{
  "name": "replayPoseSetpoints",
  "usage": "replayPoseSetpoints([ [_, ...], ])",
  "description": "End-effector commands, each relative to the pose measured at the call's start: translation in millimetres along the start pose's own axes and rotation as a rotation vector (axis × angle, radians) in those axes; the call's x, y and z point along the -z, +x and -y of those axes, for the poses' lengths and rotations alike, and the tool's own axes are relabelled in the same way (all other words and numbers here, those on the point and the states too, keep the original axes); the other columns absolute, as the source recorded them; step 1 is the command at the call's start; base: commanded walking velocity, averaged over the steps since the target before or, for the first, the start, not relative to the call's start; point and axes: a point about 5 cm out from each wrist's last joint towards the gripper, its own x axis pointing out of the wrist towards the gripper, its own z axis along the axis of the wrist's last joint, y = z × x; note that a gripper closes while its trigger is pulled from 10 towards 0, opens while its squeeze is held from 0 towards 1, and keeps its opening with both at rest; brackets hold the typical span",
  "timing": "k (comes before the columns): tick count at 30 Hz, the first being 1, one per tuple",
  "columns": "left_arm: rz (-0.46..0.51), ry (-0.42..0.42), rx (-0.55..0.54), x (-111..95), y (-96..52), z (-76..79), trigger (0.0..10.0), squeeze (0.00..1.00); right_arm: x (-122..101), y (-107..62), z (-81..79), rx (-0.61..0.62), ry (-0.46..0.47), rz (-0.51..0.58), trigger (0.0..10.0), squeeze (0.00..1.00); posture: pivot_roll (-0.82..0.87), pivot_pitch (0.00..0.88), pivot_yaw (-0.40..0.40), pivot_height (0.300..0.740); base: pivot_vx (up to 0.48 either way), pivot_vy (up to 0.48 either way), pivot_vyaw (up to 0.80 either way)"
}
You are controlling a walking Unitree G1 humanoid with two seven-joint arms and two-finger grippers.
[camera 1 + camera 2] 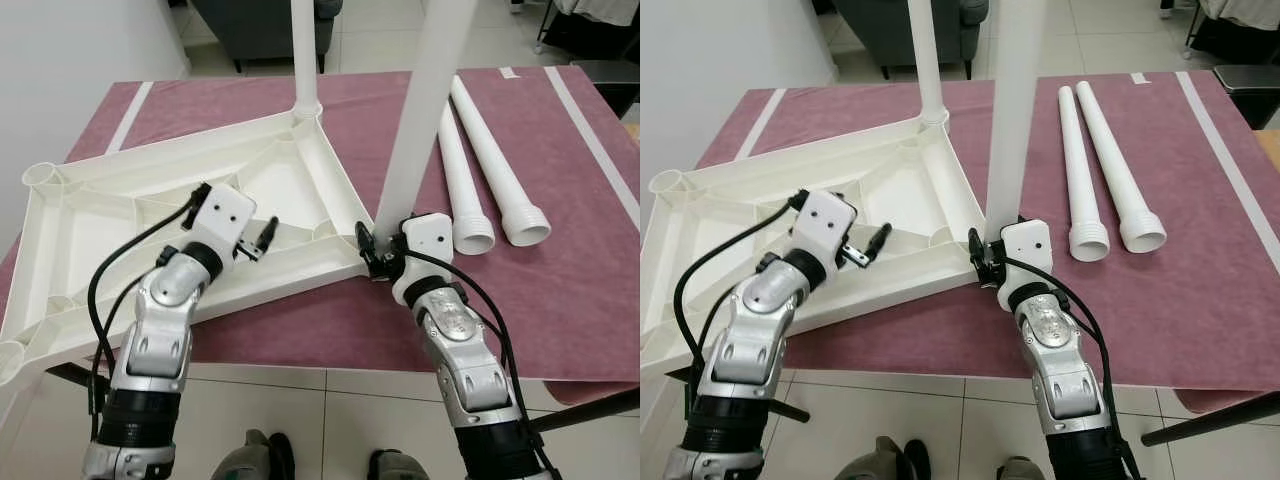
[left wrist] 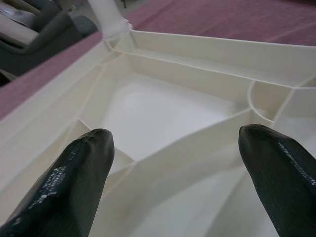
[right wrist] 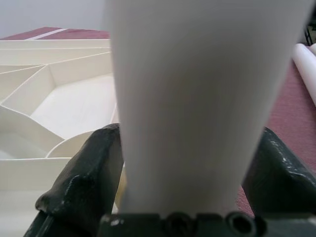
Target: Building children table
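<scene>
1. The right gripper (image 1: 377, 253) is closed around the lower end of a white table leg (image 1: 420, 110), with one black finger (image 3: 84, 177) pressed to each side of the tube in the right wrist view.
2. The held leg is seen rising steeply from the near right corner of the upturned white tabletop (image 1: 150, 210); its foot appears to sit at the corner socket, though the joint itself is hidden by the fingers.
3. The left gripper (image 1: 262, 238) is held over the ribbed underside of the tabletop with its fingers spread wide and nothing between them.
4. In the left wrist view the two fingertips (image 2: 74, 173) are shown well apart above a shallow compartment of the tray-like underside.
5. A second leg (image 1: 304, 50) is found standing upright in the far corner socket of the tabletop.
6. Two loose legs (image 1: 490, 160) are laid side by side on the mauve mat (image 1: 580, 290), to the right of the held leg, flared ends toward the robot.
7. The tabletop is seen overhanging the mat's near left edge above the tiled floor (image 1: 330, 420).
</scene>
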Motion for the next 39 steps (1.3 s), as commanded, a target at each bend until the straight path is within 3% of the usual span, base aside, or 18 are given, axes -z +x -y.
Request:
replayPoseSetpoints([
  [1, 0.000, -0.007, 0.117, 0, -4.8, 4.7, 10.0, 0.00, 2, -1.6, -3.5, -0.011, 0.007, -0.006, 10.0, 0.00, -0.05, 0.123, 0.141, 0.740, 0.000, 0.000, 0.00],
  [2, 0.000, -0.007, 0.117, 0, -4.8, 4.7, 10.0, 0.00, 2, -1.6, -3.5, -0.011, 0.007, -0.006, 10.0, 0.00, -0.05, 0.123, 0.141, 0.740, 0.000, 0.000, 0.00],
  [4, 0.009, 0.000, 0.302, -1, -11.8, 12.5, 10.0, 0.00, 3, -1.5, -3.5, -0.013, 0.006, -0.007, 10.0, 0.00, -0.04, 0.124, 0.140, 0.740, 0.000, 0.000, 0.00],
  [10, -0.037, 0.083, 0.548, 4, -33.0, 18.7, 10.0, 0.00, 4, -1.8, -2.1, -0.008, 0.002, -0.010, 10.0, 0.00, -0.04, 0.129, 0.144, 0.740, 0.000, 0.000, 0.00],
  [14, -0.076, 0.136, 0.588, 10, -38.6, 19.2, 10.0, 0.00, 5, -2.0, -0.6, -0.005, -0.002, -0.015, 10.0, 0.00, -0.04, 0.130, 0.145, 0.740, 0.000, 0.000, 0.00],
  [16, -0.146, 0.229, 0.509, 19, -32.6, 6.5, 10.0, 0.00, 8, -1.8, 1.5, -0.007, -0.021, -0.035, 10.0, 0.00, -0.04, 0.133, 0.146, 0.740, 0.000, 0.000, 0.00],
  [21, -0.213, 0.278, 0.391, 24, -20.4, -12.2, 10.0, 0.00, 15, -2.0, -2.1, -0.058, -0.050, -0.085, 10.0, 0.00, -0.05, 0.134, 0.146, 0.740, 0.000, 0.000, 0.00],
  [22, -0.226, 0.279, 0.378, 25, -19.0, -14.8, 8.2, 0.00, 17, -2.5, -3.4, -0.075, -0.057, -0.098, 10.0, 0.00, -0.04, 0.134, 0.146, 0.740, 0.000, 0.000, 0.00],
  [24, -0.240, 0.252, 0.390, 27, -17.5, -15.8, 3.2, 0.00, 19, -4.1, -5.5, -0.109, -0.068, -0.109, 10.0, 0.00, -0.05, 0.137, 0.145, 0.740, 0.000, 0.000, 0.00],
  [25, -0.240, 0.252, 0.390, 27, -17.5, -15.8, 3.2, 0.00, 19, -4.1, -5.5, -0.109, -0.068, -0.109, 10.0, 0.00, -0.05, 0.137, 0.145, 0.740, 0.000, 0.000, 0.00],
  [26, -0.236, 0.218, 0.428, 28, -17.4, -12.7, 1.5, 0.00, 19, -4.9, -5.7, -0.122, -0.072, -0.111, 10.0, 0.00, -0.05, 0.138, 0.145, 0.740, 0.000, 0.000, 0.00],
  [29, -0.233, 0.195, 0.458, 27, -17.6, -10.4, 1.5, 0.00, 19, -5.5, -5.7, -0.130, -0.074, -0.112, 10.0, 0.00, -0.05, 0.138, 0.145, 0.740, 0.000, 0.000, 0.00],
  [30, -0.221, 0.163, 0.523, 27, -18.9, -4.6, 1.5, 0.00, 19, -5.6, -4.7, -0.133, -0.077, -0.112, 10.0, 0.00, -0.05, 0.138, 0.145, 0.740, 0.000, 0.000, 0.00],
  [31, -0.211, 0.147, 0.577, 27, -20.0, -0.1, 2.2, 0.00, 19, -5.6, -3.8, -0.134, -0.080, -0.111, 10.0, 0.00, -0.05, 0.143, 0.145, 0.740, 0.000, 0.000, 0.00],
  [36, -0.190, 0.109, 0.743, 27, -20.5, 11.0, 3.4, 0.00, 17, -4.4, -0.7, -0.135, -0.090, -0.105, 10.0, 0.00, -0.06, 0.146, 0.147, 0.740, 0.000, 0.000, 0.00],
  [37, -0.200, 0.111, 0.760, 29, -19.2, 11.7, 6.7, 0.00, 16, -4.2, 0.2, -0.133, -0.092, -0.104, 10.0, 0.00, -0.06, 0.146, 0.147, 0.740, 0.000, 0.000, 0.00],
  [38, -0.209, 0.114, 0.780, 31, -18.2, 12.3, 9.0, 0.00, 16, -4.2, 1.1, -0.131, -0.093, -0.102, 10.0, 0.00, -0.06, 0.146, 0.147, 0.740, 0.000, 0.000, 0.00],
  [39, -0.215, 0.117, 0.790, 33, -17.6, 12.6, 9.0, 0.00, 16, -4.2, 1.6, -0.130, -0.093, -0.102, 10.0, 0.00, -0.06, 0.146, 0.147, 0.740, 0.000, 0.000, 0.00],
])
